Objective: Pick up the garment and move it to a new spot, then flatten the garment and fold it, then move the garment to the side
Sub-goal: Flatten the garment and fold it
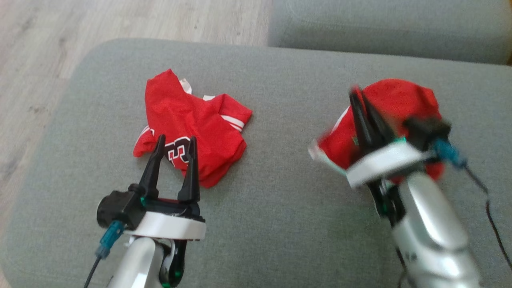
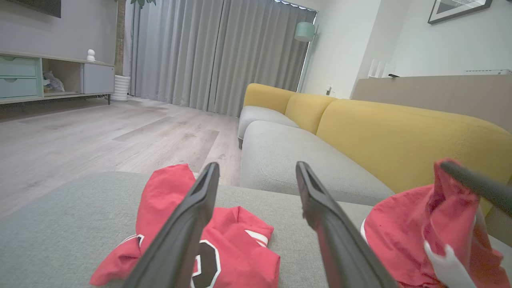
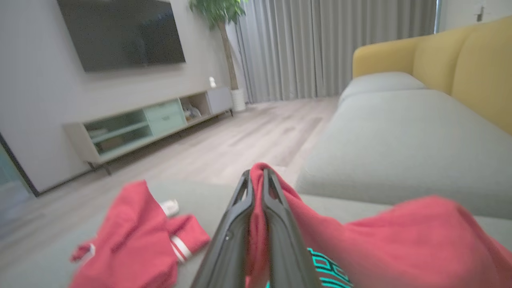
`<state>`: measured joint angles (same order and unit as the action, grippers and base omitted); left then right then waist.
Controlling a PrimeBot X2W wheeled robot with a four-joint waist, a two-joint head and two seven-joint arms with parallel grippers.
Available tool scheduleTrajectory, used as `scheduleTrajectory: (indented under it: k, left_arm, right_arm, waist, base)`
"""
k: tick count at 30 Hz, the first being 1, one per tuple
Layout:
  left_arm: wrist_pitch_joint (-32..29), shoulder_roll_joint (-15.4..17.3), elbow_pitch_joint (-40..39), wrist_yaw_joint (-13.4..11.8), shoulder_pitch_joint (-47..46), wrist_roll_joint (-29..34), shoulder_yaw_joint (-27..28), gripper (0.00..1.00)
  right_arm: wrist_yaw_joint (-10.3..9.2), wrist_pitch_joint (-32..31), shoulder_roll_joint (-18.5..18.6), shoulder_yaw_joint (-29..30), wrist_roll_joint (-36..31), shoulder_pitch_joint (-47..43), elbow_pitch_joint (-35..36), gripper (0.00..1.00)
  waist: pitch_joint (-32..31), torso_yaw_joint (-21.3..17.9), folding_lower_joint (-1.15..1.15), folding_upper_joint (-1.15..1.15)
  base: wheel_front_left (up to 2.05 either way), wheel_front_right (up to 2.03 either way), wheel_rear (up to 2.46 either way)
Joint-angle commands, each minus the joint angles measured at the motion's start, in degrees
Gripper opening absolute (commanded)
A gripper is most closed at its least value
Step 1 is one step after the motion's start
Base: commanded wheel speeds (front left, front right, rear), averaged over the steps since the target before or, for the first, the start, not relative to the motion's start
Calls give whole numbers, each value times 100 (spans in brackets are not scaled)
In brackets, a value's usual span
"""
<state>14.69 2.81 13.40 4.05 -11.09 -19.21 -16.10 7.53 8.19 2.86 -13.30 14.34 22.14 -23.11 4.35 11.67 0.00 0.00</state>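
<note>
A red garment (image 1: 400,100) with white trim is bunched up at the right of the grey cushion (image 1: 280,208). My right gripper (image 1: 358,94) is shut on a fold of it, and the cloth (image 3: 400,236) drapes away from the pinched fingers (image 3: 276,224). A second red jersey (image 1: 192,120) with a black and white number lies crumpled at the left. My left gripper (image 1: 177,139) hovers open just in front of that jersey (image 2: 168,192), with nothing between its fingers (image 2: 192,224). The picture of the right arm is blurred.
Wooden floor (image 1: 40,60) runs along the cushion's left and far edge. Another grey seat cushion (image 1: 380,24) lies beyond, with a yellow sofa back (image 2: 400,132) to the right. A TV stand (image 3: 152,124) sits across the room.
</note>
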Motion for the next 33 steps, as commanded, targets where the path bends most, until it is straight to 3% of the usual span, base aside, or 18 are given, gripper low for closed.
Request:
scheduleTrajectory:
  k: [1, 8, 11, 24, 25, 26, 27, 33]
  left_arm:
    - [30, 9, -169, -25, -110, -25, 235, 100]
    - [30, 8, -186, -78, 98, -46, 313, 100]
    - [30, 8, -230, -100, 145, -38, 352, 100]
    - [30, 8, -302, -45, 17, 14, 326, 100]
    - [30, 7, -301, -39, 0, 24, 326, 100]
    - [30, 7, -298, -32, -17, 33, 325, 100]
    - [30, 7, -292, -25, -35, 45, 327, 100]
    - [30, 7, -264, 0, -145, 64, 309, 100]
  right_arm:
    - [-4, 11, 1, -273, 155, 510, 309, 0]
    - [-4, 395, 1, -30, 1253, 1968, 682, 0]
    - [-4, 403, 1, 398, 1092, 2144, 576, 0]
    - [-4, -336, 28, 2354, 38, -73, 14, 0]
    - [-4, -405, 27, 2522, -78, -183, -47, 4]
    - [-4, -451, 25, 2655, -242, -262, -89, 91]
    - [-4, -477, 22, 2768, -379, -309, -113, 100]
    - [-4, -119, 5, 2899, -991, -308, 217, 100]
  waist:
    - [-87, 8, 0, 0]
    - [-247, -87, 0, 0]
    - [-252, -198, 0, 0]
    - [130, -694, 0, 0]
    - [162, -736, 0, 0]
    - [185, -773, 0, 0]
    - [201, -807, 0, 0]
    - [208, -957, 0, 0]
  base:
    - [0, 0, 0]
    - [0, 0, 0]
    - [0, 0, 0]
    - [0, 0, 0]
    - [0, 0, 0]
    - [0, 0, 0]
    - [0, 0, 0]
    - [0, 0, 0]
